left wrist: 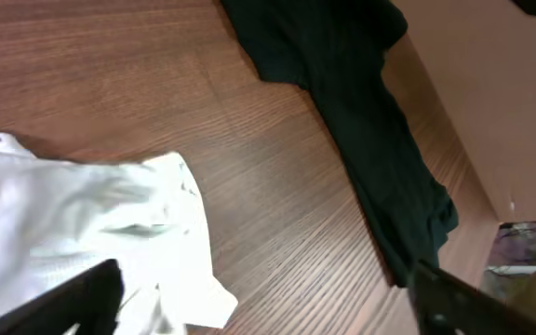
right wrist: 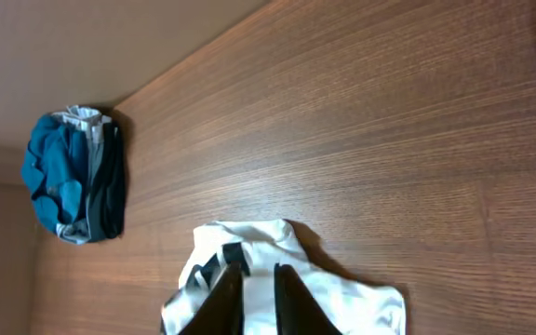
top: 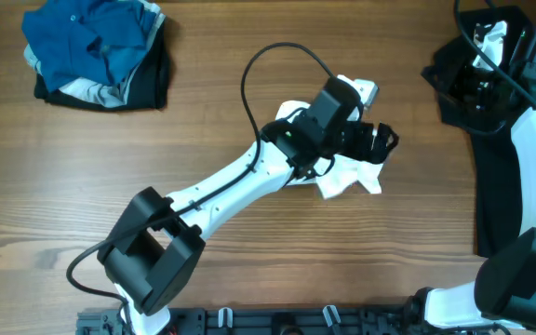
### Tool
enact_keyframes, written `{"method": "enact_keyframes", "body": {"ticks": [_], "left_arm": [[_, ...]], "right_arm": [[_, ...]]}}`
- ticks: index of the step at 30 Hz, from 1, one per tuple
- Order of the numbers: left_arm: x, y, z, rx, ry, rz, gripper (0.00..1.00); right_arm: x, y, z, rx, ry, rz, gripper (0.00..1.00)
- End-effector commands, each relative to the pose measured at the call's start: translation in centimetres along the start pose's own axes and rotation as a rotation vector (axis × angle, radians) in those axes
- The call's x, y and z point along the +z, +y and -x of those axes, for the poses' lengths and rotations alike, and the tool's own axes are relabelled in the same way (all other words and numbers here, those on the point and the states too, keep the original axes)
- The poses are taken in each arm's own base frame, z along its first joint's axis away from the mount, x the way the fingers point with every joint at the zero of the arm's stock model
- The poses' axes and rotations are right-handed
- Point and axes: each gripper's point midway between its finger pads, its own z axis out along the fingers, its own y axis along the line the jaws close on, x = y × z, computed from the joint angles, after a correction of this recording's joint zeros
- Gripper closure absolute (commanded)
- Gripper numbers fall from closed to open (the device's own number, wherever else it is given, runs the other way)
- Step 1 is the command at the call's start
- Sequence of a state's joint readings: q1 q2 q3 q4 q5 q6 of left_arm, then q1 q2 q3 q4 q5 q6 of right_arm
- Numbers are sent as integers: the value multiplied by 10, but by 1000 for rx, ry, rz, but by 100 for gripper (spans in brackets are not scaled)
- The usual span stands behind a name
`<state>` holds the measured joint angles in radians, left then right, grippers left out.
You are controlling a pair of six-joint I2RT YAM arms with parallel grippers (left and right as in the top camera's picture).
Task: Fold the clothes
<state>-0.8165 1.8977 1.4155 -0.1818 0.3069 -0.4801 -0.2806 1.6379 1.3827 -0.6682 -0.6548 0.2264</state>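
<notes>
While left tool (top: 382, 141) gapes, one T-shirt (top: 352, 179) — one pile (top: 96, 46)

Table (top: 54, 177): brown wood-grain top, grain running lengthwise, filling the overhead view; matte, with a faint pale sheen in the right wrist view.
Surround (left wrist: 519, 121): plain pinkish-tan surface past the table's edge; cannot tell whether it is wall or floor.
Blurred patch (left wrist: 529, 251): small, multicoloured, unidentifiable.
Lighting: even, with soft shadows.
</notes>
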Motion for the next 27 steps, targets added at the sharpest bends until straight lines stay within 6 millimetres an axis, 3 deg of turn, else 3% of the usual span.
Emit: {"method": "enact_keyframes", "body": {"ticks": [1,5,7,9,10,11,13,15,20,23,27], "left_arm": [[-1,6,12,1,-40,25,0],[-40,-3,44,7,-126,11,0],[-77,-5,70,3,-206,7,0],[-127,5,100,-14,-309,33,0],[-143,11,107,-24,-336,51,0],[-174,26,120,-49,-392,96,0],[-217,59,130,-106,-453,196,0],[-249,97,129,-177,-475,297,0],[-282,176,98,-288,-382,490,0],[-285,198,86,-331,-339,533,0],[-285,203,81,-344,-320,546,0]], "right_arm": [[-1,1,3,-20,-5,14,76],[-1,-1,1,-46,0,11,70],[0,1,-2,-77,13,12,67],[3,4,-8,-105,37,17,66],[6,7,-13,-115,54,21,65],[9,13,-19,-133,74,29,65],[19,27,-30,-167,110,43,62],[31,37,-42,-209,143,14,55],[81,59,-87,-318,263,-91,47],[107,54,-111,-356,326,-165,46],[132,39,-134,-356,399,-225,46]]}}
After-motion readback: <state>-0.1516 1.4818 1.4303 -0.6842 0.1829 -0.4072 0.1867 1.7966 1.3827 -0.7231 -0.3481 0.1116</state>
